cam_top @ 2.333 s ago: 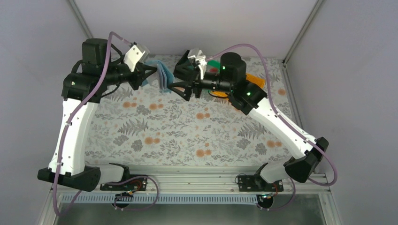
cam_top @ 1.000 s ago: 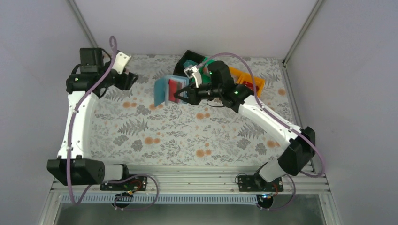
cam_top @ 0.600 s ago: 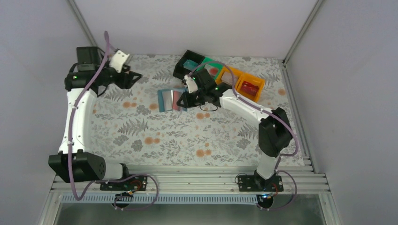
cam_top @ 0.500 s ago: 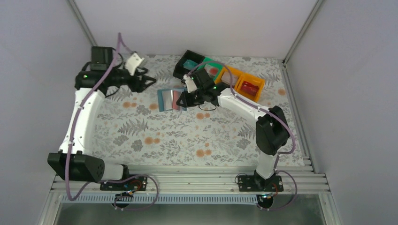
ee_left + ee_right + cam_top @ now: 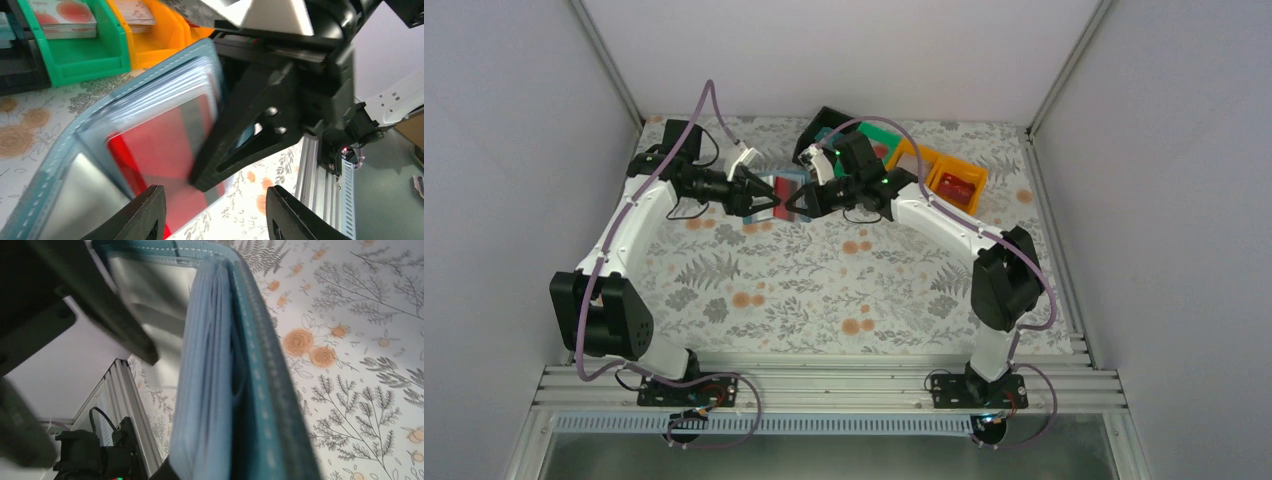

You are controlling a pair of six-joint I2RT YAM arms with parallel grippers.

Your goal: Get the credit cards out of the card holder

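Top external view: the left gripper [image 5: 764, 203] has swung in from the far left of the surface [image 5: 824, 290], where it hung well apart from the work half a second ago. It now sits over the left half of the card holder [image 5: 779, 184], nose to nose with the right gripper [image 5: 796, 205]. The card holder itself is held up off the surface; it remains at the far middle, near the green bin [image 5: 75, 55] and the orange bin [image 5: 165, 37].

The left wrist view shows the card holder spread open. A black finger of the right gripper is pressed over the stack of pale pockets on its right half, so that gripper looks clamped on the card holder and steadies it. The left gripper's own fingers [image 5: 142, 212] stand apart at the bottom of that view with nothing between them yet. Straight ahead of them lies a red card [image 5: 155, 150] in its clear pocket.

So the approach seems finished, and the extraction has not begun. The likely next move is to close on the red card's exposed edge. The risk is pinching the pocket film along with it.
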